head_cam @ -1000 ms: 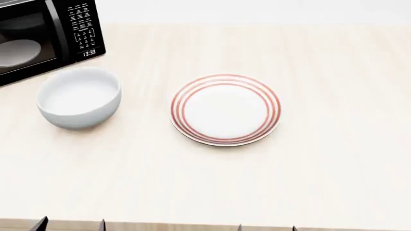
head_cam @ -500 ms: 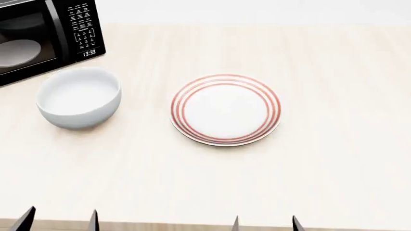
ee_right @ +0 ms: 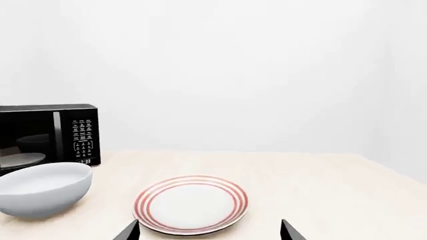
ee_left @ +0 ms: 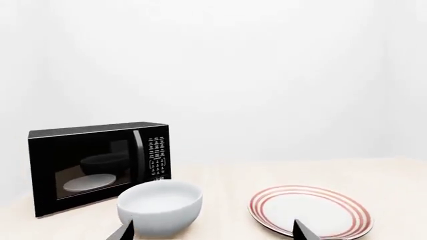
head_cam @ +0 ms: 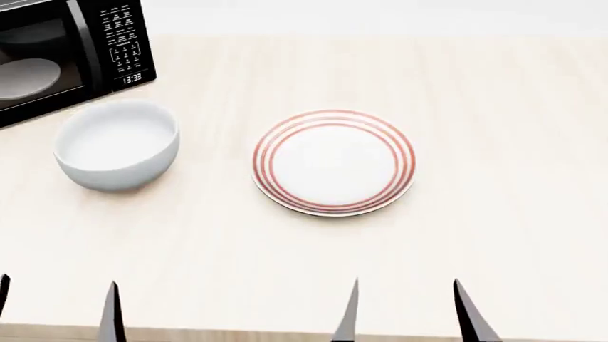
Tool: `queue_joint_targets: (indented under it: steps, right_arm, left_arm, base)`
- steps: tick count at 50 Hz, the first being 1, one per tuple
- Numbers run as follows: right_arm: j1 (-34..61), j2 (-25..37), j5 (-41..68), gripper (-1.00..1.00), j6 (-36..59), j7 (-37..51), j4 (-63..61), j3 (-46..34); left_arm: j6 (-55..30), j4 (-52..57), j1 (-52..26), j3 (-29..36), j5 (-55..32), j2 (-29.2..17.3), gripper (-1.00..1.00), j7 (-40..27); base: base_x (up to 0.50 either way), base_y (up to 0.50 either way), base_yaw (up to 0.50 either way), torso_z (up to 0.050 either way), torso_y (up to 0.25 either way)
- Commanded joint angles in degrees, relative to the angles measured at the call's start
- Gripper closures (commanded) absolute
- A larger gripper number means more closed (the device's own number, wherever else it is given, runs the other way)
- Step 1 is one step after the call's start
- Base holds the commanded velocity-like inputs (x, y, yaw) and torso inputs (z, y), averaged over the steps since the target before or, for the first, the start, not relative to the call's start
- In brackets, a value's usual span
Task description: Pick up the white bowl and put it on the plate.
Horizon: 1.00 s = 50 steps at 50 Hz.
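With the left gripper (head_cam: 55, 310) and right gripper (head_cam: 404, 310) both spread wide and empty at the near table (head_cam: 494, 128) edge, reach left-handed over the white bowl (head_cam: 116, 144) by the microwave (head_cam: 67, 50), well clear of the plate (head_cam: 334, 162), and pinch its near rim squarely.

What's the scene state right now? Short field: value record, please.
white bowl: upright on the table, empty, nothing touching it
plate: flat on the table, bare, apart from the bowl
microwave: door shut, behind the bowl at the table's far left
table: light wood
left gripper: open, holding nothing, at the near edge
right gripper: open, holding nothing, fingers short of the plate
task progress: bowl not yet grasped
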Motion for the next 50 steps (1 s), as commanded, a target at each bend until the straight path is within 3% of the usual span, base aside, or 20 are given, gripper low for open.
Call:
queue_joint_targets:
  steps: [1, 29, 50]
  right_arm:
    - [-0.74, 0.73, 0.11, -1.0, 2.29, 1.54, -7.31, -0.37]
    - [-0.47, 1.88, 1.82, -1.0, 1.05, 2.5, -7.73, -0.43]
    - [-0.3, 2.86, 2.37, -1.0, 1.22, 3.54, -7.93, -1.22]
  left_arm:
    - [-4.24, 9.14, 0.94, 0.35, -0.2, -1.04, -1.0, -1.17]
    - [-5.42, 12.73, 0.8, 0.76, -1.74, -2.26, -1.0, -2.59]
    - [-5.29, 12.8, 0.87, 1.32, -2.23, -3.1, -1.0, -3.49]
  base:
    - [0.0, 0.0, 0.0, 0.0, 0.0]
    - [0.01, 0.0, 0.0, 0.0, 0.0]
    - [0.48, 0.0, 0.0, 0.0, 0.0]
